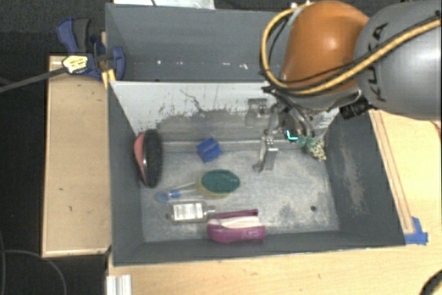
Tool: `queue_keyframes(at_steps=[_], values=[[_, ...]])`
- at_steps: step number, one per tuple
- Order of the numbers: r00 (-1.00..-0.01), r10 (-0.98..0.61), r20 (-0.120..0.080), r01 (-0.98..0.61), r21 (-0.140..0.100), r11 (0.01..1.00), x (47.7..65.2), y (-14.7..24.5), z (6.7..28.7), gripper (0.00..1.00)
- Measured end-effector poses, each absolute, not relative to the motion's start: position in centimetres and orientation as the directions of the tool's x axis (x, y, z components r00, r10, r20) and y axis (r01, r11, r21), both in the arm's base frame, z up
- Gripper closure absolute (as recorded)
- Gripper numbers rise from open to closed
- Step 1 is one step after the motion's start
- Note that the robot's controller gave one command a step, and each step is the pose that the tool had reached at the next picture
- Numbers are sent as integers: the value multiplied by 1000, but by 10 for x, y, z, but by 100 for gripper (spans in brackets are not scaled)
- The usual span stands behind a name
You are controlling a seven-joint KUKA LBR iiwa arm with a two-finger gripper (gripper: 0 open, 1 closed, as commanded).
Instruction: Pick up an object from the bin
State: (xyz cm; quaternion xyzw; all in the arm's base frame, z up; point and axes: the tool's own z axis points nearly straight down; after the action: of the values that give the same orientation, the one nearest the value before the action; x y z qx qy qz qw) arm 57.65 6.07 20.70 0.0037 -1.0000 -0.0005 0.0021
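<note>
Gripper point(265, 157), right of centre, grip state you cannot tell, sits over bare bin point(297, 197) floor; descend here and you grasp nothing, since the blue block point(208, 148) lies further left

Tool point(265, 157) hangs in the bin point(307, 186), perhaps touching its floor; blue block point(208, 148) nearby.

The grey bin point(304, 197) holds a blue block point(208, 148), green scrubber point(219, 182), clear bottle point(188, 211) and purple case point(236, 227).

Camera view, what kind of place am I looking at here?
Probably a robotics lab's grasping test cell: a grey metal bin holds small loose things like a blue block, and a robot arm reaches in from the right with its end effector above the bin floor.
</note>
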Motion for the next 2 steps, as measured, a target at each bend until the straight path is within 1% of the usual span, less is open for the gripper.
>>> queue_keyframes(at_steps=[1,2], values=[[-1000,10,4,10,1,1000,544,108,76,0],[-1000,16,-6,16,2,1000,548,107,81,100]])
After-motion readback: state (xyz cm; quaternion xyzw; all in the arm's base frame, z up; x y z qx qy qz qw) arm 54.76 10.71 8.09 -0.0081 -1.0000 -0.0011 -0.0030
